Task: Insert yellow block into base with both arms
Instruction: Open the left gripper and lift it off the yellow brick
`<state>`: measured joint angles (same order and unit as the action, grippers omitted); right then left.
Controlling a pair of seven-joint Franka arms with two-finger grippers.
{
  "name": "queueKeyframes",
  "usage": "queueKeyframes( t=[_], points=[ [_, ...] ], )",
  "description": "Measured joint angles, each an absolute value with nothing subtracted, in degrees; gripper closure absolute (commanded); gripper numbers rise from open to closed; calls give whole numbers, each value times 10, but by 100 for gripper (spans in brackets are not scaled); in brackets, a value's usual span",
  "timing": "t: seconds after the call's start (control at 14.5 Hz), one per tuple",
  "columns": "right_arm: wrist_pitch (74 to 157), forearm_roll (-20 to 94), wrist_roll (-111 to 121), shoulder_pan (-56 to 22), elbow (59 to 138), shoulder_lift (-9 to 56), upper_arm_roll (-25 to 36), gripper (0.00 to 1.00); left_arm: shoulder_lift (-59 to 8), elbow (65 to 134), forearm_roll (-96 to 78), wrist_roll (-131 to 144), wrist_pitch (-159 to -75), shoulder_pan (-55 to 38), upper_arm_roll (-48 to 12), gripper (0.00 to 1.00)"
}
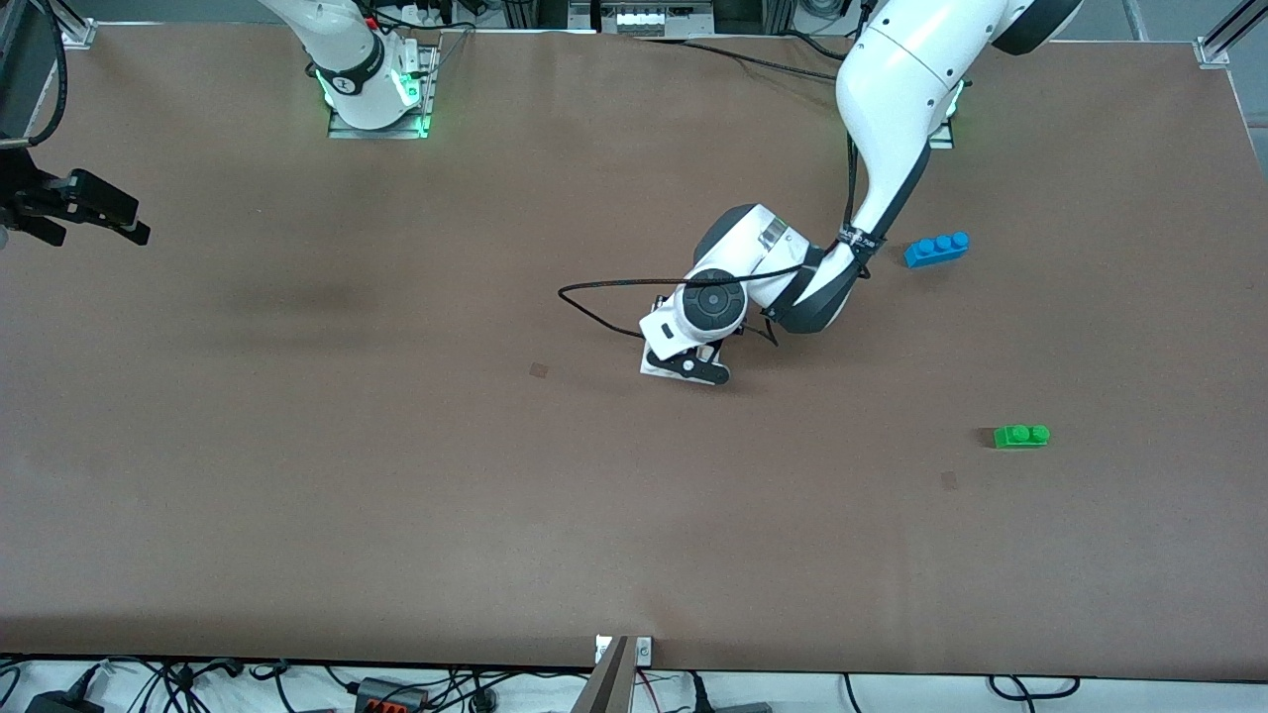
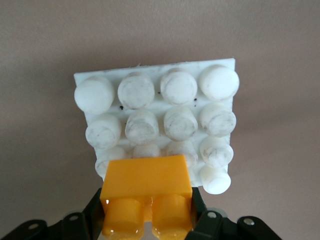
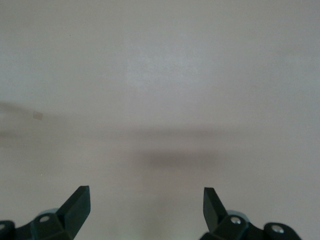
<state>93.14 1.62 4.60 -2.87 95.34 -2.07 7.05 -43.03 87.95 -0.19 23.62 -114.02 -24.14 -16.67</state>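
Note:
My left gripper [image 2: 147, 205] is shut on the yellow block [image 2: 146, 180], one black finger on each side of it, its two studs pointing at the wrist camera. The block lies over the edge row of studs on the white base [image 2: 155, 75]; I cannot tell whether it is pressed on. In the front view the left gripper [image 1: 693, 364] is low over the base [image 1: 652, 368] at mid-table, and the hand hides the block. My right gripper [image 1: 89, 213] hangs open over bare table at the right arm's end. Nothing is between its fingers [image 3: 146, 200].
A blue three-stud brick [image 1: 936, 249] lies toward the left arm's end of the table. A green two-stud brick [image 1: 1021, 436] lies nearer the front camera. A black cable [image 1: 594, 297] loops out from the left wrist just above the table.

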Motion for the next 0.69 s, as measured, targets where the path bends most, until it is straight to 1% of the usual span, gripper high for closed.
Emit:
queueKeyframes(
  t=[0.69],
  points=[
    [931,16,46,-29,953,-21,70,0,-453,845,-13,211,-1122,-243,-170,65]
  ],
)
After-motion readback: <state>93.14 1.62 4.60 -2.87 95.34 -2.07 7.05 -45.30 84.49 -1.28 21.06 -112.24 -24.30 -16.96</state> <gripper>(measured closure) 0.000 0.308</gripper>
